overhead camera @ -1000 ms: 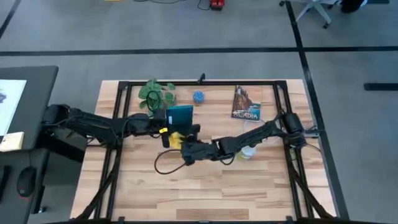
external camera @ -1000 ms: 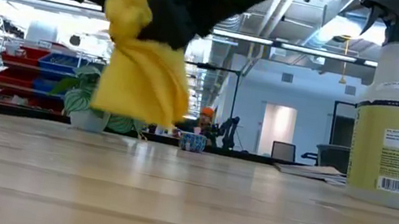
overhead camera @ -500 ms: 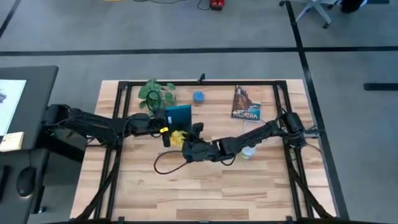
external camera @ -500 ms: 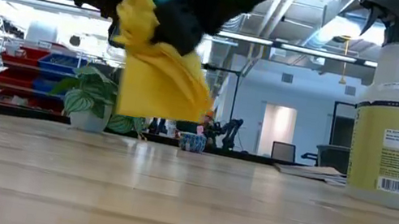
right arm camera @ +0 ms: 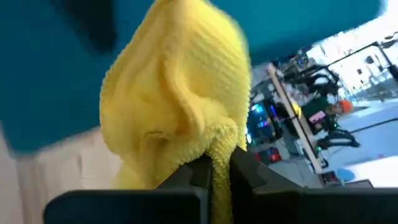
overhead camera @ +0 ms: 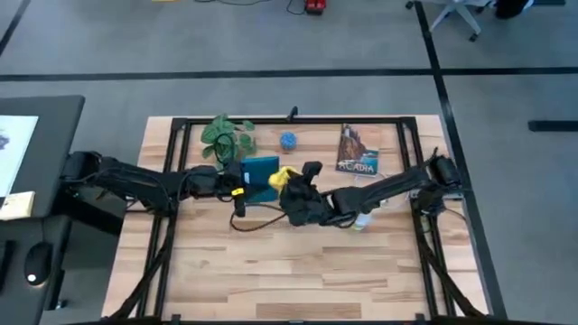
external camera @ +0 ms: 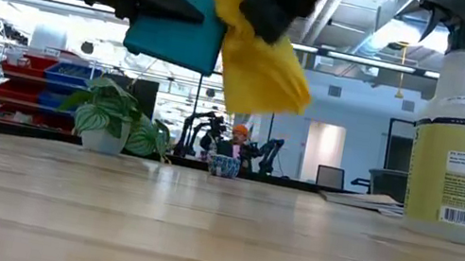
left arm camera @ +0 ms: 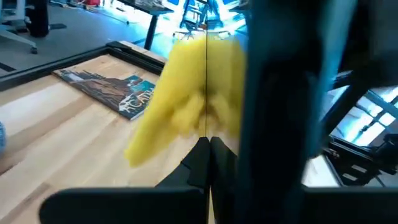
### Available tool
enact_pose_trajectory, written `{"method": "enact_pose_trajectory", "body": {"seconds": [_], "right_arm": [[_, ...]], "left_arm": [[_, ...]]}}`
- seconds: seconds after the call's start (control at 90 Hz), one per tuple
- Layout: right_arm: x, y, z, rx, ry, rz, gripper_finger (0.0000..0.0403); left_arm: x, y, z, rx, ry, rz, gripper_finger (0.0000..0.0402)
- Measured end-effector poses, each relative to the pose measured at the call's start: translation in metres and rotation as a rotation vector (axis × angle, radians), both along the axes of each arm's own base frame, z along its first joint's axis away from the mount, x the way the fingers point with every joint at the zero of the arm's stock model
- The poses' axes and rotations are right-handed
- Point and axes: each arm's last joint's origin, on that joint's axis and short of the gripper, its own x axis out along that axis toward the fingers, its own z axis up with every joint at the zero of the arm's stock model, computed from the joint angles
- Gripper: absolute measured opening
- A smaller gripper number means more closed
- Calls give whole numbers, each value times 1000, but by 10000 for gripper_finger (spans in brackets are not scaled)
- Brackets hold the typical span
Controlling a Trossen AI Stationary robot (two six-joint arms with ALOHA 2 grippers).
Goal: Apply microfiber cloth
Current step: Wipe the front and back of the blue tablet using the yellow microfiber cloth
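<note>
Cloth first: the microfiber cloth (overhead camera: 281,177) is bright yellow and bunched, held in the air above the middle of the table (overhead camera: 298,271), pressed against the right edge of the teal tablet (overhead camera: 260,168). My right gripper (overhead camera: 293,187) is clamped on it; in my right wrist view a fold of the cloth (right arm camera: 186,118) runs down between my two dark fingers, which are pinched tight on it, and the teal face of the tablet (right arm camera: 56,68) fills the space just behind. From table height the cloth (external camera: 259,59) hangs loose from my grip and its upper corner touches the tablet (external camera: 181,11), well clear of the wood.

My left gripper (overhead camera: 237,176) holds the tablet up off the table, closed on its left edge. In the left wrist view the tablet's thin edge (left arm camera: 205,81) stands between the fingers, with the cloth (left arm camera: 186,99) just beyond it.

Near my right forearm stands a spray bottle (external camera: 458,132), upright on the table. Along the far side sit a potted plant (overhead camera: 226,135), a small blue object (overhead camera: 288,140) and a book (overhead camera: 358,150). A black cable (overhead camera: 257,223) loops in the air by the grippers.
</note>
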Motion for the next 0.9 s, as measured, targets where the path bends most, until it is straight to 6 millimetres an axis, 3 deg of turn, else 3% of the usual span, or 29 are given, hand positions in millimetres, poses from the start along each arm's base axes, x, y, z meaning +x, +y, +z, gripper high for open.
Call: {"method": "enact_pose_trajectory", "body": {"seconds": [0.2,0.333,0.444,0.756,0.9], "right_arm": [[-9,2,47,-77,-224,-130,5],[-10,1,65,-10,-358,-76,4],[-3,-3,59,43,-360,42,4],[32,-14,17,116,-341,224,4],[39,-17,15,110,-314,284,5]], "left_arm": [[-1,0,-3,0,30,10,10],[-1,1,-5,-9,47,43,10],[-1,2,-5,-12,46,49,10],[-1,2,-5,-15,47,53,10],[-1,1,-5,-14,53,52,10]]}}
